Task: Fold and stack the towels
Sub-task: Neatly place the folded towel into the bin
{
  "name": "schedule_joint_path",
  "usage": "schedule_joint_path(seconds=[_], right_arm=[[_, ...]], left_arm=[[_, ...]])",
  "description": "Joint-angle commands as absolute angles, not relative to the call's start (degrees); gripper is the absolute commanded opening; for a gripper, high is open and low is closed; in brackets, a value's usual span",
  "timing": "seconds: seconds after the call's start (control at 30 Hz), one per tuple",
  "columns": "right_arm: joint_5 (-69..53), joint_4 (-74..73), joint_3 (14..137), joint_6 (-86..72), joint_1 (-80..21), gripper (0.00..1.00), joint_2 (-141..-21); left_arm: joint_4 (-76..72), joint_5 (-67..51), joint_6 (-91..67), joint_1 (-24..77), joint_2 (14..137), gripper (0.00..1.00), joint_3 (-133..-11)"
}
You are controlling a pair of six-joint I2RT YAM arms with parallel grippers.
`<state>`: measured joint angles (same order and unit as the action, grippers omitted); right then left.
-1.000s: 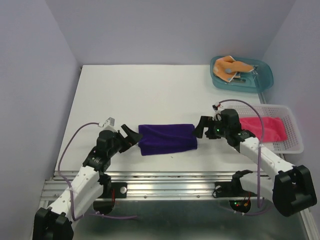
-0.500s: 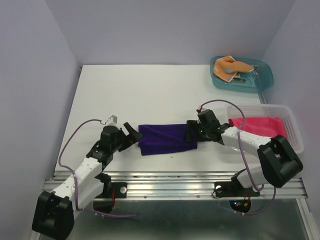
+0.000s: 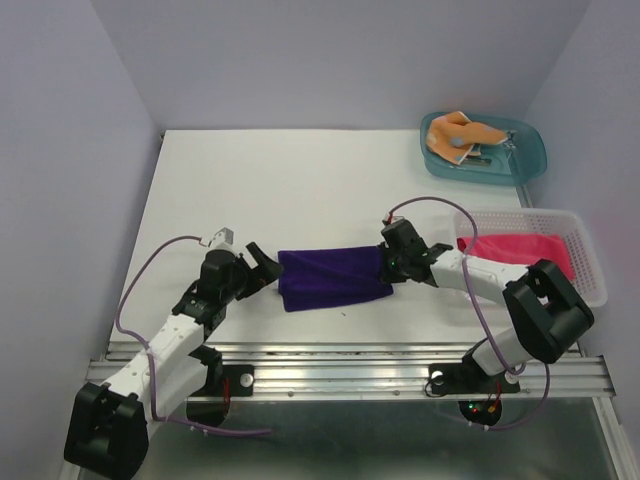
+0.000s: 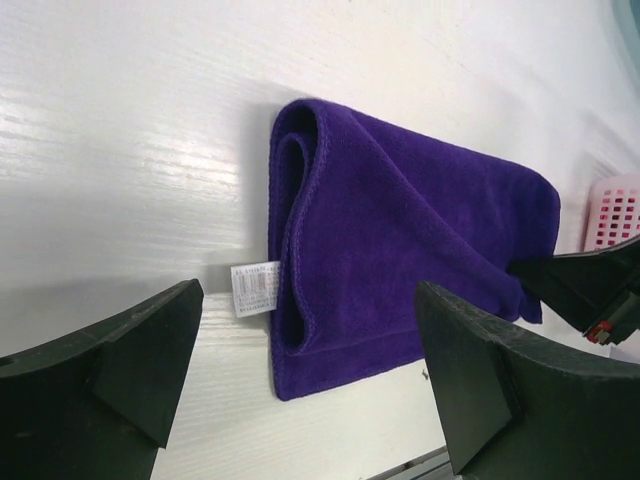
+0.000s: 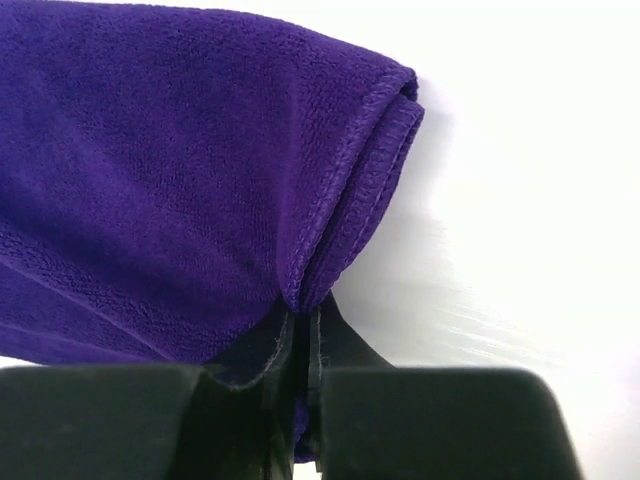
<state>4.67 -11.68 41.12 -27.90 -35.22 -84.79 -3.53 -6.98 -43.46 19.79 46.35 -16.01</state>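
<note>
A folded dark purple towel [image 3: 333, 277] lies near the table's front edge. My right gripper [image 3: 385, 265] is shut on its right end; the right wrist view shows the towel's edge [image 5: 345, 190] pinched between the fingers [image 5: 262, 350]. At the towel's left end my left gripper [image 3: 262, 270] stands open, just short of the rolled fold [image 4: 300, 250] with its white label [image 4: 256, 288]. A pink-red towel [image 3: 520, 255] lies in the white basket [image 3: 590, 290]. An orange towel [image 3: 455, 135] sits crumpled in the teal bin [image 3: 535, 160].
The white basket stands at the right edge and the teal bin at the back right corner. Purple cables loop off both arms. A metal rail [image 3: 340, 365] runs along the near edge. Walls close in the left and back sides.
My right gripper moved left onto the purple towel's right end and went from open to shut on it. The left gripper edged slightly closer to the towel and stays open.
</note>
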Motion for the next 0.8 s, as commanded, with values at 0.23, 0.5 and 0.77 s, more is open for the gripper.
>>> schedule_joint_path(seconds=[0.23,0.5,0.77], right_arm=[[26.44,-30.22,55.19,-16.08,-35.51,0.01,-77.26],[36.18,-41.74,59.76,-15.47,-35.25,0.01,-71.99],[39.89,-45.44,64.59,-9.32,-27.61,0.01,-65.66]], left_arm=[[-4.92,-4.75,-40.25,19.95,45.97,0.99,-22.23],[-5.18,-5.97,-39.55,19.95,48.77,0.99,-24.61],[-6.24,-7.03,-38.94,19.95,50.98,0.99,-25.31]])
